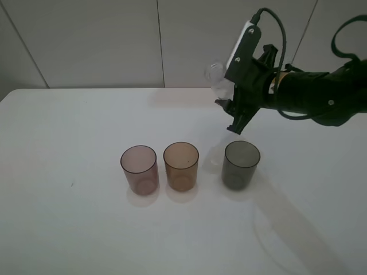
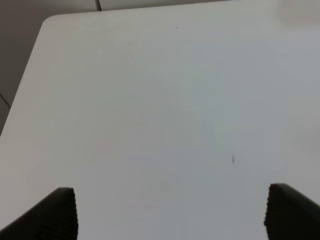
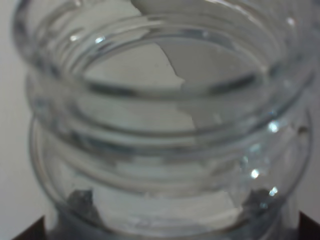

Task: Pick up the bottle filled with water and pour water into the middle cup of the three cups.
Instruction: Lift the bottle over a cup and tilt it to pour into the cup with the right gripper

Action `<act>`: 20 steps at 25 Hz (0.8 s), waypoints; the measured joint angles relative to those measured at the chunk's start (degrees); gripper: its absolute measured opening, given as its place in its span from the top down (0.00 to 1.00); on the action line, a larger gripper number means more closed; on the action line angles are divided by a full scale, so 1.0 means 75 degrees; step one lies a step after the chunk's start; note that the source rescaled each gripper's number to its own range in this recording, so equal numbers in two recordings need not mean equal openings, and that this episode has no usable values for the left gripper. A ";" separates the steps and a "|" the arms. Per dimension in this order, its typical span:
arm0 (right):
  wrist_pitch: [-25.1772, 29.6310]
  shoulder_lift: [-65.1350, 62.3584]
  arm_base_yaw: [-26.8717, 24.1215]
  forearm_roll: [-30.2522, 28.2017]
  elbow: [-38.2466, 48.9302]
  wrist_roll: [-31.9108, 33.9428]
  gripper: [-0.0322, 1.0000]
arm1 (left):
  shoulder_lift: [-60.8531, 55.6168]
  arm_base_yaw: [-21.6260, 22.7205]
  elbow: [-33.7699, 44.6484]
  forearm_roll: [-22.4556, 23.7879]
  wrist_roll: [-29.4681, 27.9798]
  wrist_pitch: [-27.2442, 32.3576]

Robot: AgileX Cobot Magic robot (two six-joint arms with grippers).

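Observation:
Three tinted cups stand in a row on the white table [image 1: 69, 229]: pinkish-mauve [image 1: 139, 169], amber-brown middle cup [image 1: 181, 166], dark grey [image 1: 241, 164]. My right gripper [image 1: 228, 94] is shut on the clear bottle [image 1: 218, 77] and holds it in the air, tilted, behind and above the gap between the amber and grey cups. In the right wrist view the bottle's threaded capless neck [image 3: 160, 125] fills the frame. My left gripper [image 2: 172, 215] is open and empty over bare table; it does not show in the exterior view.
The right arm [image 1: 321, 94] reaches in from the right edge with a cable looped above it. A white panelled wall [image 1: 103, 40] stands behind the table. The table's far left corner [image 2: 47, 22] shows in the left wrist view.

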 joint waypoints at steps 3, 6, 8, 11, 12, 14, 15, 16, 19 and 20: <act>-0.0150 0.0000 0.0129 0.0259 0.0000 -0.0808 0.97 | 0.0000 0.0000 0.0000 0.0000 0.0000 0.0000; -0.0293 0.0000 0.0263 0.0498 0.0000 -0.1903 0.97 | 0.0000 0.0000 0.0000 0.0000 0.0000 0.0000; -0.0384 0.0000 0.0351 0.0588 0.0000 -0.2404 0.97 | 0.0000 0.0000 0.0000 0.0000 0.0000 0.0000; -0.0445 0.0000 0.0459 0.0655 0.0000 -0.2766 0.97 | 0.0000 0.0000 0.0000 0.0000 0.0000 0.0000; -0.0463 0.0008 0.0498 0.0655 0.0000 -0.2875 0.97 | 0.0000 0.0000 0.0000 0.0000 0.0000 0.0000; -0.0550 0.0099 0.0566 0.0646 0.0000 -0.3060 0.97 | 0.0000 0.0000 0.0000 0.0000 0.0000 0.0000; -0.0605 0.0170 0.0620 0.0646 0.0000 -0.3127 0.97 | 0.0000 0.0000 0.0000 0.0000 0.0000 0.0000; -0.0626 0.0238 0.0667 0.0646 0.0000 -0.3230 0.97 | 0.0000 0.0000 0.0000 0.0000 0.0000 0.0000; -0.0654 0.0453 0.0883 0.0646 0.0000 -0.3611 0.97 | 0.0000 0.0000 0.0000 0.0000 0.0000 0.0000; -0.0692 0.0483 0.0934 0.0646 0.0000 -0.3798 0.97 | 0.0000 0.0000 0.0000 0.0000 0.0000 0.0000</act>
